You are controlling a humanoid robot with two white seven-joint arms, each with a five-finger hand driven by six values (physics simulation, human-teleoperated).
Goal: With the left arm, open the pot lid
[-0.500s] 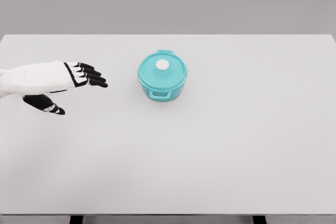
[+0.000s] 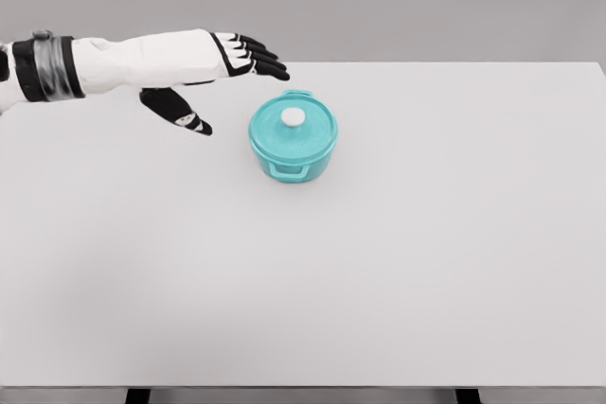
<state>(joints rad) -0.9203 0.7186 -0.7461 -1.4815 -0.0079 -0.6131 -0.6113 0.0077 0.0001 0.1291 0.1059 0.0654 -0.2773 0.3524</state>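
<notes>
A plain white table stretches under a grey wall. My left hand hovers up and to the left of the teal pot, fingers spread, empty. Its lid is still seated; coming in low, I risk knocking the knob and shoving the pot aside.

A white table fills most of the head view, its far edge running straight across the upper part and its near edge along the bottom. Two dark legs show just under the near edge, one toward each corner. The only thing standing on the table is a teal pot, set left of centre and nearer the far edge than the near one. Its lid is on, with a white knob on top.
</notes>
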